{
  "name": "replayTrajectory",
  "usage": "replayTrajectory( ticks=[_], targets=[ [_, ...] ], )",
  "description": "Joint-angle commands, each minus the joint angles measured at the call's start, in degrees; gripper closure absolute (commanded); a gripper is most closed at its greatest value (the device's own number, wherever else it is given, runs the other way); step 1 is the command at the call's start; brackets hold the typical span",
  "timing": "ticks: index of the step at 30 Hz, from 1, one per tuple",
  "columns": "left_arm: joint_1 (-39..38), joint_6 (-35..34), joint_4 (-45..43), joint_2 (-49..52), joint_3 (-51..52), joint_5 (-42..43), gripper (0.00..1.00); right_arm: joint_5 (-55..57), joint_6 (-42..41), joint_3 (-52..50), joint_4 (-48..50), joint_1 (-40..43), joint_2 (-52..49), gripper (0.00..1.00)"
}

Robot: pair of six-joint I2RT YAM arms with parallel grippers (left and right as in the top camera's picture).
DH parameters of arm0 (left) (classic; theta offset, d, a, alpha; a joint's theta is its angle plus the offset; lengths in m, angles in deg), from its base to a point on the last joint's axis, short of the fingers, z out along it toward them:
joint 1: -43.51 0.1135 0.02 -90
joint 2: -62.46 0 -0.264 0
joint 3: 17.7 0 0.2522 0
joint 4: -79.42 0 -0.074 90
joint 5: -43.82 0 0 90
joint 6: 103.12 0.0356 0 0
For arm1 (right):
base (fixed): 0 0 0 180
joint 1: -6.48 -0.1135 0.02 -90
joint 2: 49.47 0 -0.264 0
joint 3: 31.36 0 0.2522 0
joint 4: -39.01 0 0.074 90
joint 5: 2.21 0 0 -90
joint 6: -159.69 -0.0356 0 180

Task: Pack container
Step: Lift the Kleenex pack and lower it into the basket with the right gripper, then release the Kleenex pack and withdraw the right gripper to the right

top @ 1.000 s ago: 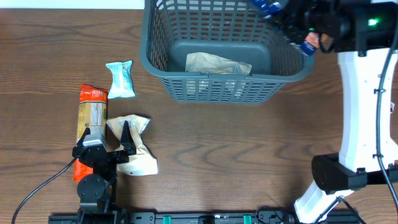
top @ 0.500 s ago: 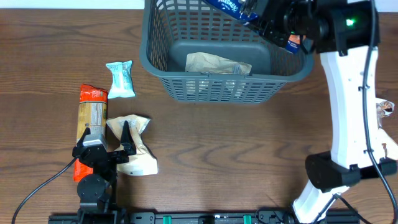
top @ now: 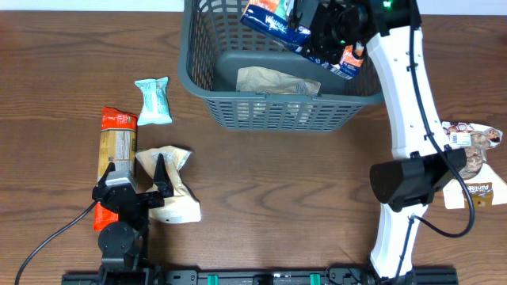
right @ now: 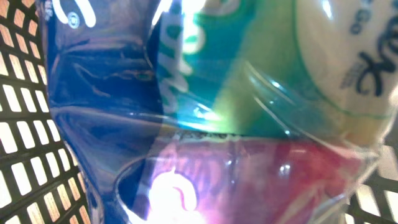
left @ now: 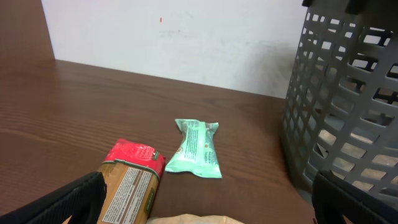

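One blue tissue packet (top: 273, 20) is held clamped in the right gripper (top: 317, 32) above the container (top: 277, 111), which is set at the far middle of the table (top: 277, 190) with a tan packet (top: 277, 81) inside. The left gripper (top: 136, 170) is spread wide above a cream bag (top: 174, 198)

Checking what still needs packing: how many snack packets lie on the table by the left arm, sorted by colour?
Mint green packet: 1
Red-and-tan packet: 1
Cream packet: 1
Total: 3
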Motion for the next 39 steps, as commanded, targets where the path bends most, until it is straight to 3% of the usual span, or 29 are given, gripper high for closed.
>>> replayTrajectory(
  ticks=[1, 4, 8, 9, 22, 31, 33, 35, 36, 39],
  targets=[
    [-0.28, -0.57, 0.17, -0.46, 1.01, -0.44, 0.01, -1.14, 0.39, 0.52, 0.17, -0.48, -0.26, 0.79],
    [-0.28, -0.57, 0.17, -0.46, 1.01, -0.44, 0.01, -1.14, 0.39, 0.52, 0.17, -0.48, -0.46, 0.55],
    [-0.28, -0.57, 0.17, -0.46, 1.01, -0.44, 0.01, -1.09, 0.37, 0.52, 0.15, -0.48, -0.46, 0.35],
    [-0.28, -0.57, 0.17, -0.46, 1.01, -0.44, 0.01, -1.11, 0.37, 0.52, 0.04, -0.48, -0.46, 0.34],
    [-0.28, -0.57, 0.17, -0.46, 1.01, -0.44, 0.02, -1.09, 0.37, 0.52, 0.22, -0.48, -0.46, 0.33],
    [-0.28, -0.55, 0.17, -0.46, 1.01, -0.44, 0.01, 1.81, -1.62, 0.61, 3.28, -0.44, 1.05, 0.49],
    [-0.28, -0.55, 0.17, -0.46, 1.01, -0.44, 0.01, 3.76, -3.17, 0.63, 4.83, -0.35, 2.12, 0.55],
    [-0.28, -0.55, 0.17, -0.46, 1.01, -0.44, 0.01, 5.11, -4.33, 0.63, 6.14, -0.17, 3.23, 0.71],
    [-0.28, -0.55, 0.17, -0.46, 1.01, -0.44, 0.01, 5.64, -5.03, 0.63, 6.88, 0.00, 3.85, 0.73],
    [-0.28, -0.55, 0.17, -0.46, 1.01, -0.44, 0.01, 7.39, -8.02, 0.63, 9.25, 0.90, 5.86, 0.73]
  ],
)
